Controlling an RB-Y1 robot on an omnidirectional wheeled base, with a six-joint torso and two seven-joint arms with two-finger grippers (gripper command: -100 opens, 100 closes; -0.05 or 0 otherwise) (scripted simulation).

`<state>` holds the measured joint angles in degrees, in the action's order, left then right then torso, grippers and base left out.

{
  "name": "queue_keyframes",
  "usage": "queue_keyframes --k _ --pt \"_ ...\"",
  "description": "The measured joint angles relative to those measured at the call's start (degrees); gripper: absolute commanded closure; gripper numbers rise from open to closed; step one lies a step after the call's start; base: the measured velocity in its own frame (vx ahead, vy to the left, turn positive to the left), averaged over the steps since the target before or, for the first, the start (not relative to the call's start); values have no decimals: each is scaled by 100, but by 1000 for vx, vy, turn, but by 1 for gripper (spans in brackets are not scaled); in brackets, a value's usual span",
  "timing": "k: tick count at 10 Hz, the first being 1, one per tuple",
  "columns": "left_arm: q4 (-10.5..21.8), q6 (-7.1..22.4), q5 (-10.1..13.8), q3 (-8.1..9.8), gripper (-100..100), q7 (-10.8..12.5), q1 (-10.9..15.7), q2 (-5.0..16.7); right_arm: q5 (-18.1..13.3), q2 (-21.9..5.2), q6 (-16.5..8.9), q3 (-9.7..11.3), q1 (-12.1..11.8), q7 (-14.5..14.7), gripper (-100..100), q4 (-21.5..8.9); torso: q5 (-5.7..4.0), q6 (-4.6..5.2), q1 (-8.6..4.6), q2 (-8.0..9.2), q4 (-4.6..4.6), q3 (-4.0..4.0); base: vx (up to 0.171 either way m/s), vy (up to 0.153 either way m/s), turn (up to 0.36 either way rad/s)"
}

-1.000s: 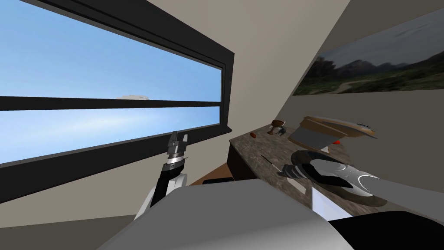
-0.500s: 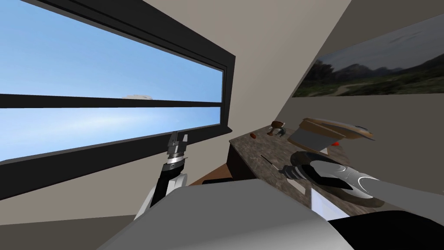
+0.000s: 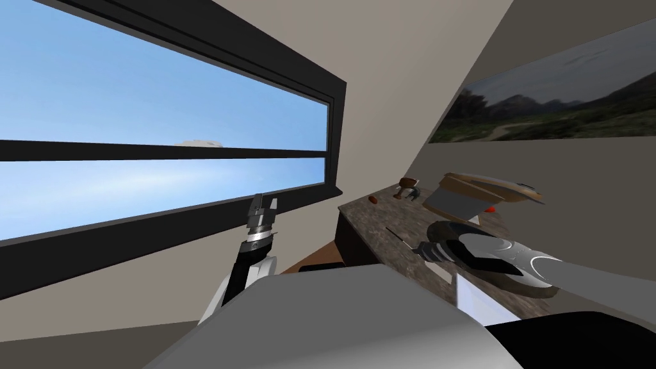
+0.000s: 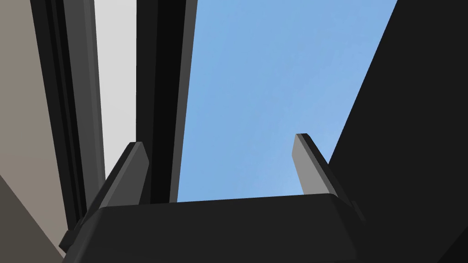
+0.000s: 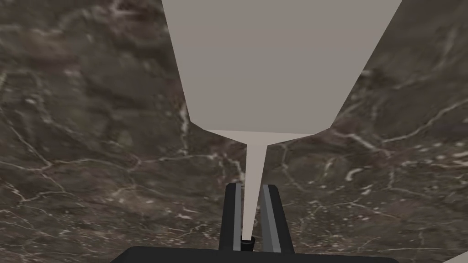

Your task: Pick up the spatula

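In right gripper (image 5: 251,187), one spatula (image 5: 279,68)

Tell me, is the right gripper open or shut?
Shut on the spatula. In the wrist view, the right gripper has both fingers pressed against its thin neck.

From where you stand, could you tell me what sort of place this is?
Probably a kitchen: a veined stone counter, a brown board, and a spatula between my right fingers.

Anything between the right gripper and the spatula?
Nothing visible. The right gripper is shut on the spatula at its thin neck; the wide blade reaches ahead over the marbled brown counter.
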<state>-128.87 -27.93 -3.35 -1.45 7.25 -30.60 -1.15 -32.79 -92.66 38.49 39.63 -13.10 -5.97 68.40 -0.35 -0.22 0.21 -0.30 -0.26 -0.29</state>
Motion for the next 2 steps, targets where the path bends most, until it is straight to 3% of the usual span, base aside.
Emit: queue_keyframes --k 1,2 --pt "0 0 0 0 0 0 0 0 14 -99 57 -7 19 -24 100 22 1 -1 2 1 1 1 -7 17 -11" --pt "0 0 0 0 0 0 0 0 15 -111 71 -10 22 -29 0 23 -4 -3 -7 -1 0 -1 0 0 0"
